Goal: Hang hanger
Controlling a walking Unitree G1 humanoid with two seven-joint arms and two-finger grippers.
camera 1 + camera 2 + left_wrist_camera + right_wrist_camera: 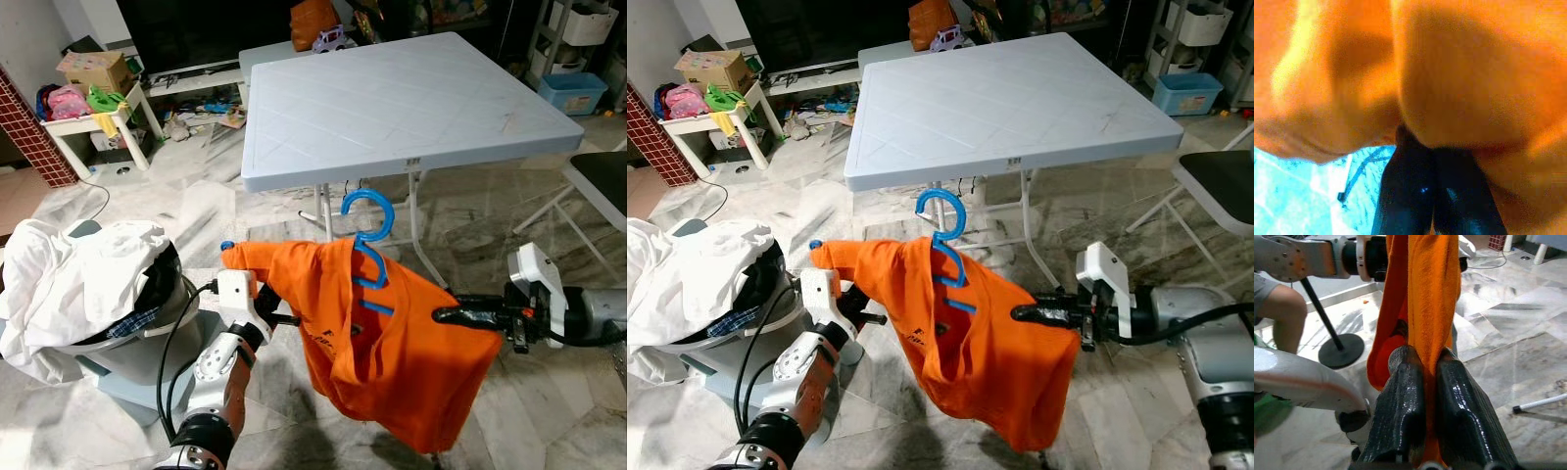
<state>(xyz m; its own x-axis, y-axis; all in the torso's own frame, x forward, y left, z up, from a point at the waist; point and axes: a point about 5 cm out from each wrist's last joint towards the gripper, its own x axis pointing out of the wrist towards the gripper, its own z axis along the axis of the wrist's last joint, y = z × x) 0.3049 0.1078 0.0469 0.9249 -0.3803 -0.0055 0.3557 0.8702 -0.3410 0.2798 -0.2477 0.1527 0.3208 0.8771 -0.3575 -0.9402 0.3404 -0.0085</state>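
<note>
Between the two arms, right up close to the robot, an orange shirt [392, 343] is stretched out in the air with a blue hanger [367, 245] stuck through its neck, hook poking up above the cloth. The left gripper [279, 315] has the left shoulder end of the shirt, and in its wrist view the black fingers [1422, 196] sit pressed together and go straight into the orange cloth, so they look clamped on it. The right gripper [456, 315] comes in from the right and its two fingers [1400, 411] are squeezed tight with a fold of the shirt pinched between them, pretty clear in that wrist view. So as far as I can tell the dressing part is basically done: the hanger is inside the shirt and the whole thing is being carried, a bit lopsided, with the right side sagging lower than the left. What's left is the actual hanging. I honestly can't spot a rail or rod anywhere, just a light blue folding table [411, 98] farther off behind the shirt, a laundry basket [108, 343] piled with white clothes near left, and a small white side table [93, 122] with clutter at far left. My guess is the hook still needs to go over something, and nothing's holding the hook itself right now.
</note>
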